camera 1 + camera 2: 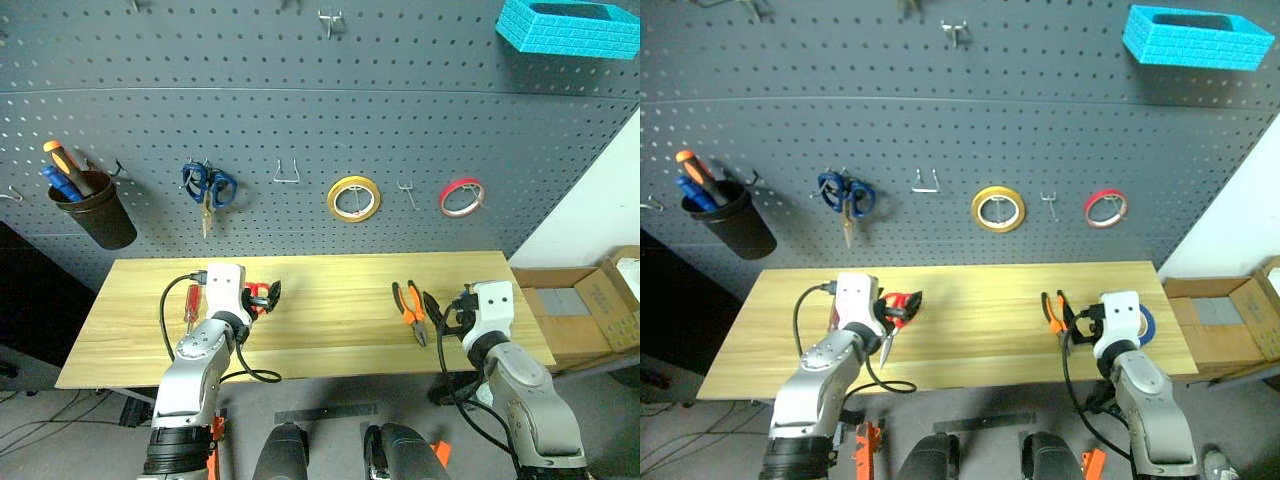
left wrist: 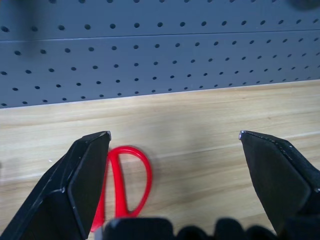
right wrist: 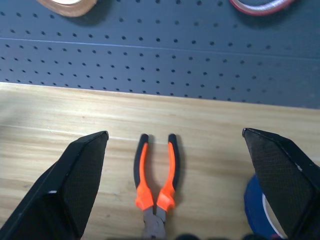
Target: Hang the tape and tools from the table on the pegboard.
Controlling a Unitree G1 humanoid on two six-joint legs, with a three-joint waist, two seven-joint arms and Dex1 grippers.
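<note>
Two sets of jaws spread wide and empty above the surface (image 1: 330,325) — left gripper (image 2: 175,137) hides part of the red scissors (image 2: 122,182), right gripper (image 3: 175,135) over the pliers (image 3: 155,182), blue tape (image 3: 257,210) cut off — screwdriver (image 1: 191,305) beside left arm.

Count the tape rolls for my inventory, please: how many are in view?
3: a yellow roll and a red roll hang on the pegboard; a blue roll lies on the table, partly hidden behind the right hand.

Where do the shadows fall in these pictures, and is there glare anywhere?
Left eye view: the yellow roll and the dark cup throw soft shadows on the pegboard. Right wrist view: the pliers cast only a faint shadow on the table; no strong glare.
</note>
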